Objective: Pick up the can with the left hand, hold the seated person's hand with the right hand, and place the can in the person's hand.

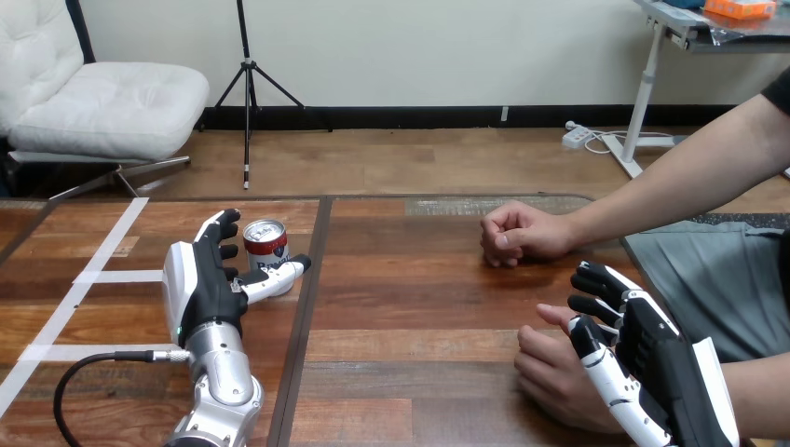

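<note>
Can (265, 244): it stands upright on the bench (419, 307), left of the dark seam that runs between the boards, with its silver top facing up. What is inside it cannot be told.

In the head view, the left hand (207, 284) lies on the bench around the can. Its fingers reach straight forward along the can's left side, and its thumb stretches across in front of the can, low at the base. The hand is open, not clenched. The can sits in the gap between fingers and thumb, and the thumb appears to touch it. The silver forearm comes up from the bottom edge. White tape lines (93, 277) cross the boards to the left of this hand.

At the lower right, the right hand (652, 349) hovers above the person's near hand (554, 372), which rests on the bench beside and partly under it. The right hand does not grip that hand.

Farther up, the person's far hand (517, 233) rests on the bench as a loose fist, holding nothing, well apart from the can.
</note>
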You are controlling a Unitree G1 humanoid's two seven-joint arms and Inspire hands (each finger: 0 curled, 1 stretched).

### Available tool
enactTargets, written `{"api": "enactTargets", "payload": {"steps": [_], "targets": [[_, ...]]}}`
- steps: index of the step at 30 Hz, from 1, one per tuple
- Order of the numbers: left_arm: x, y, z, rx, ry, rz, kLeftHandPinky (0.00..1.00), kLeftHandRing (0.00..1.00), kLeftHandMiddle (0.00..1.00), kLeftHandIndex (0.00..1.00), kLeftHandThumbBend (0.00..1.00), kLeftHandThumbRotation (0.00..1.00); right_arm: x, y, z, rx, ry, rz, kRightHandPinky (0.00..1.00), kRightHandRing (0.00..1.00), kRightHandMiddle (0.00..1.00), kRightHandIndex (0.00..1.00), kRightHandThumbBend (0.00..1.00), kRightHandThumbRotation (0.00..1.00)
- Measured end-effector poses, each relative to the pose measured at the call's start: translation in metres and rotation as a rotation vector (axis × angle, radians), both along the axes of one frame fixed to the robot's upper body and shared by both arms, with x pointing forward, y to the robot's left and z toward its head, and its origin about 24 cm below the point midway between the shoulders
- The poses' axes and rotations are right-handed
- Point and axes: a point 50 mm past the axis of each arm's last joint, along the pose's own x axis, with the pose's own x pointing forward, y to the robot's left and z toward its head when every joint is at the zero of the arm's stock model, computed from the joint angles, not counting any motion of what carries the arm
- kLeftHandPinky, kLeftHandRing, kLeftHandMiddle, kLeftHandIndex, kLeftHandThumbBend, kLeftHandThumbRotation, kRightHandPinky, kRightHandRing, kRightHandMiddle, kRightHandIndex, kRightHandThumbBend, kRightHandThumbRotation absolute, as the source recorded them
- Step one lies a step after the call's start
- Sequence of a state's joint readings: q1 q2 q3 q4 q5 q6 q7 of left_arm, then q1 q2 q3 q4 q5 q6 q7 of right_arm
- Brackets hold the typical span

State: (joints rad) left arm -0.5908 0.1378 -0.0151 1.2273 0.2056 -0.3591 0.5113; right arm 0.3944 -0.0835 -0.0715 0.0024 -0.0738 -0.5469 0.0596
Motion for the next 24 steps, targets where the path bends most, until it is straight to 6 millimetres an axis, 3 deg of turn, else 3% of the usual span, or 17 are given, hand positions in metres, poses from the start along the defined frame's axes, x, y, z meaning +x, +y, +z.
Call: {"api": "enactTargets", "payload": {"steps": [24], "targets": [[0.0002, -0.0023, -0.0012, -0.002, 0.016, -0.002, 0.72, 0.81, 0.85, 0.83, 0.78, 0.07, -0.004, -0.0004, -0.0025, 0.0, 0.016, -0.004, 0.71, 0.8, 0.84, 0.83, 0.55, 0.63]]}}
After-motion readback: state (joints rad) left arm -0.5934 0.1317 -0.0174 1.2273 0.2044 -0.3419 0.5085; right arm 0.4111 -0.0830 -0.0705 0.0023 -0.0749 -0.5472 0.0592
